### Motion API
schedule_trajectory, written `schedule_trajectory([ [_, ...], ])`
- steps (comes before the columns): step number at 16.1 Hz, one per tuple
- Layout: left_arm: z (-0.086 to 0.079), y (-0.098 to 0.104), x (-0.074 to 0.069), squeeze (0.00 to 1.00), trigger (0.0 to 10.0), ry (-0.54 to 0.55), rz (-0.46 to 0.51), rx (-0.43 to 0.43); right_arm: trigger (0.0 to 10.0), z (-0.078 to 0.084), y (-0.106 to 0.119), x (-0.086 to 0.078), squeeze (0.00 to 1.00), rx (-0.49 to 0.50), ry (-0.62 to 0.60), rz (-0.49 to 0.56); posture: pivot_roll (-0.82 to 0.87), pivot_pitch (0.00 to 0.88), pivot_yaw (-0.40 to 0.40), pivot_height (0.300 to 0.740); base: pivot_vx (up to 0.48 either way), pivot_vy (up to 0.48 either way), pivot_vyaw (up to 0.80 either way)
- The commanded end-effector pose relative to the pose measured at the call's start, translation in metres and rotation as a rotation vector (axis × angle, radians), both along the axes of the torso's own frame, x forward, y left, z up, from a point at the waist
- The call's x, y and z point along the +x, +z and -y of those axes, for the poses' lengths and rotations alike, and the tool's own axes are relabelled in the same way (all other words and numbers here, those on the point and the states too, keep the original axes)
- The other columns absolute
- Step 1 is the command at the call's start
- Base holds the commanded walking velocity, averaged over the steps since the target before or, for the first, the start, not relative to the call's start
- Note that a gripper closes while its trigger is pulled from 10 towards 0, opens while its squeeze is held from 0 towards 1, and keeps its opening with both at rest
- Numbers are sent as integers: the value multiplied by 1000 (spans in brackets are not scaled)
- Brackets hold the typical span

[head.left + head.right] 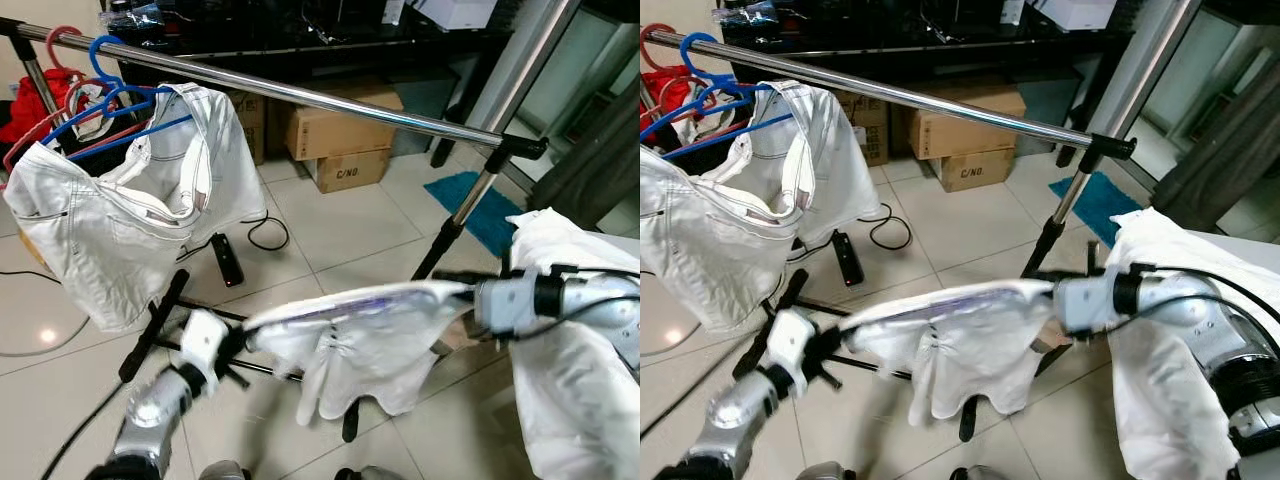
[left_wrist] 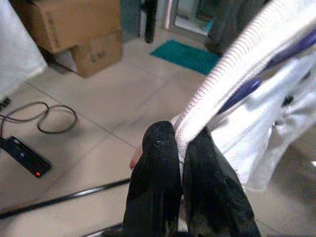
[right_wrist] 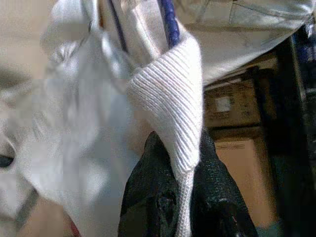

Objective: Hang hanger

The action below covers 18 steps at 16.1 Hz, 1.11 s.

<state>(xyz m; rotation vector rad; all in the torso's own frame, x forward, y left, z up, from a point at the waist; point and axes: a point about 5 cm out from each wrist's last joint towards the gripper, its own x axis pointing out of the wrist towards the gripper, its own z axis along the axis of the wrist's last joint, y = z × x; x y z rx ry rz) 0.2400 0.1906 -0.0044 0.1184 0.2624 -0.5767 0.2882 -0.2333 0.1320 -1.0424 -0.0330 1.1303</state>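
A white garment (image 1: 355, 340) with a ribbed hem is stretched flat between my two grippers, low in front of the clothes rack. A blue hanger (image 2: 247, 89) lies inside it, its blue bar showing under the cloth (image 3: 170, 24). My left gripper (image 1: 240, 345) is shut on the garment's left hem; the black fingers (image 2: 158, 187) pinch the ribbed edge. My right gripper (image 1: 472, 295) is shut on the right hem, whose ribbed strip (image 3: 177, 108) runs between its fingers. The chrome rail (image 1: 330, 98) runs above and behind the garment.
A pair of white shorts (image 1: 130, 220) hangs on a blue hanger (image 1: 110, 100) at the rail's left end, beside red hangers (image 1: 55, 75). Cardboard boxes (image 1: 340, 140), a power strip (image 1: 227, 258) and a teal mat (image 1: 480, 205) lie beyond the rack. More white cloth (image 1: 570, 380) lies heaped at my right.
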Motion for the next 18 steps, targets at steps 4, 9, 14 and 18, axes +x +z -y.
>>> schedule_trajectory([
  [4, 1, -13, -14, 0, 0, -20, -53, 50, 0, 24, 7, -9, 0, 50, -45, -171, 113, 35, -100, 740, 0, 0, 0],
  [9, -2, -6, -6, 0, 0, -30, -22, 72, 0, 11, 19, -17, 0, 182, 64, -414, 118, 35, -100, 740, 0, 0, 0],
  [14, 16, 1, 2, 0, 0, -89, 24, 47, 0, -5, 32, -11, 0, 376, 82, -479, 124, 34, -98, 740, 0, 0, 0],
  [18, 39, 6, 8, 0, 0, -119, 69, 2, 0, -15, 14, -2, 0, 481, -39, -463, 126, 34, -97, 740, 0, 0, 0],
])
